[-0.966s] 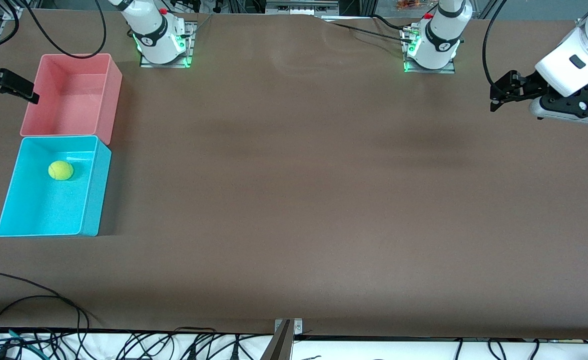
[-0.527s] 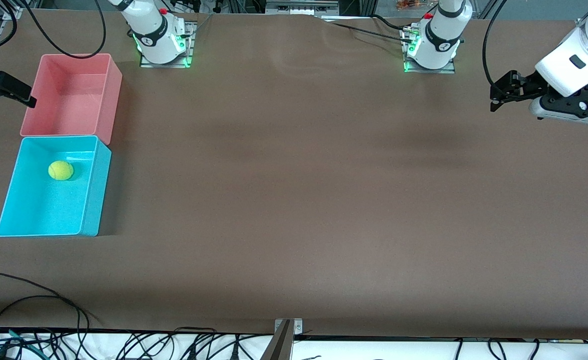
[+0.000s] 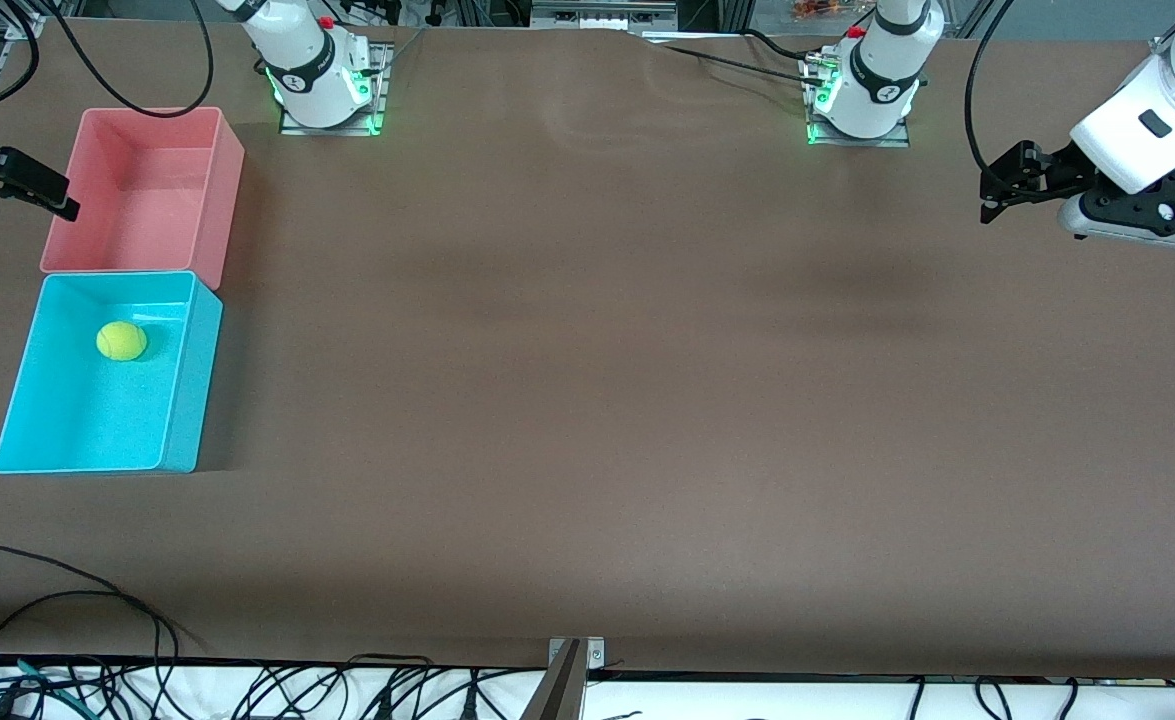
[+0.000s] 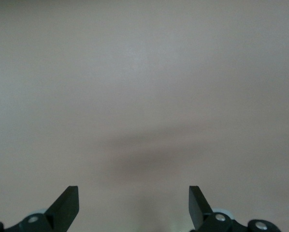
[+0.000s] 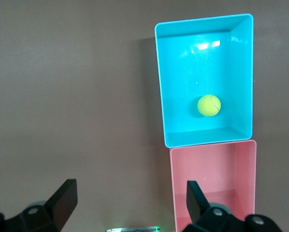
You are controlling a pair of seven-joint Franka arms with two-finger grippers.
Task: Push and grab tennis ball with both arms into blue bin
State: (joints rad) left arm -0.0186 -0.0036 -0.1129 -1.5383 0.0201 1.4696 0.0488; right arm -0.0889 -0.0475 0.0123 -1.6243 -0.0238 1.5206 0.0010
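The tennis ball (image 3: 121,341) lies inside the blue bin (image 3: 193,385), near the wall that adjoins the pink bin. It also shows in the right wrist view (image 5: 209,105) on the blue bin's floor (image 5: 160,87). My right gripper (image 3: 65,207) hangs open and empty in the air beside the pink bin's outer wall, at the right arm's end of the table; its jaws stand wide apart in the right wrist view (image 5: 130,195). My left gripper (image 3: 987,200) is open and empty over bare table at the left arm's end (image 4: 133,200).
A pink bin (image 3: 222,200) of the same size stands against the blue bin, farther from the front camera; it is empty (image 5: 172,193). The two arm bases (image 3: 322,85) (image 3: 862,95) stand at the table's back edge. Loose black cables (image 3: 67,600) lie along its near edge.
My right gripper has shifted slightly beside the pink bin. The ball, the bins and the left arm have not moved.
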